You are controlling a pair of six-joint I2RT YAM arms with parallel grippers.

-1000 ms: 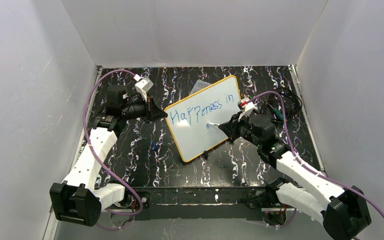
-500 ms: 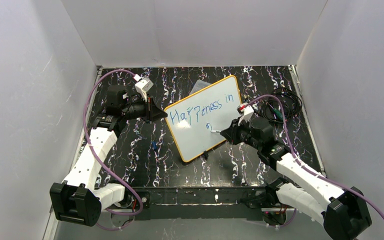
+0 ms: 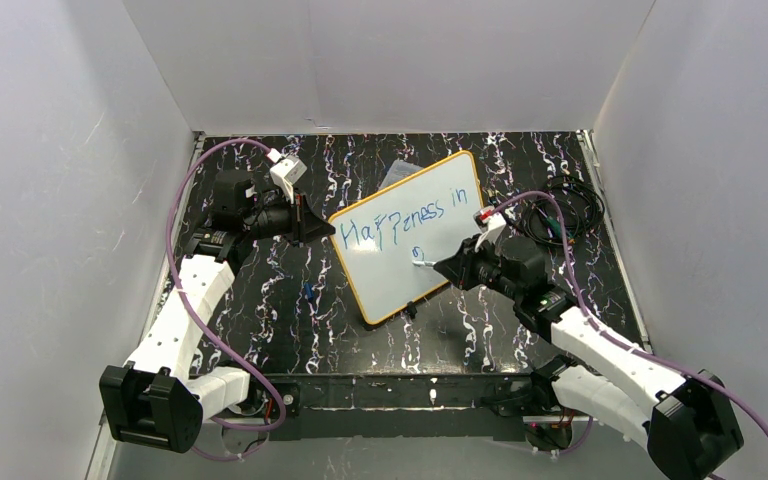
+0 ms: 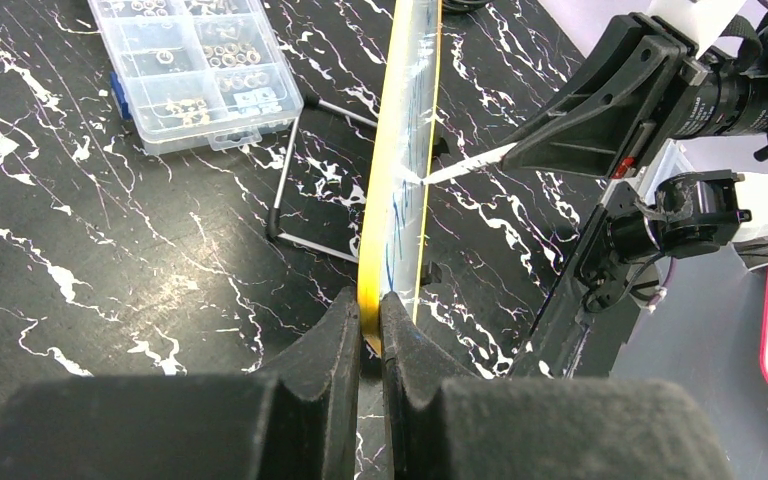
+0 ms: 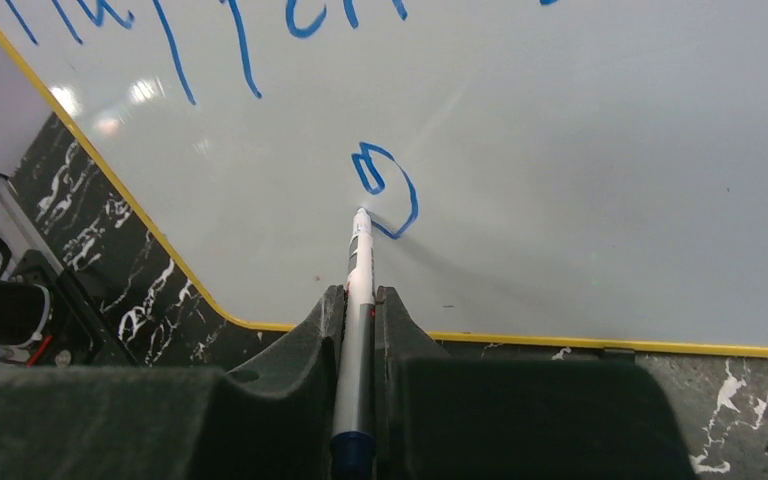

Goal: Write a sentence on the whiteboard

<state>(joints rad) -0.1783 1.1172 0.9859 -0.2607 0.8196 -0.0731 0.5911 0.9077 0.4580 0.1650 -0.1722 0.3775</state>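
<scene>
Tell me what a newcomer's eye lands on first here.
The orange-framed whiteboard standing at mid-table, with blue lettering reading "Happiness in" across its top. Next, the right gripper holding a marker with its tip at a small blue loop below that line, while the left gripper pinches the board's yellow rim.

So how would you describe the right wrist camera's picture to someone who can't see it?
The right pincer grips a white marker whose tip touches the whiteboard at a small blue loop. Bottoms of more blue letters show along the top edge, and black marbled table shows below the board's yellow frame.
</scene>
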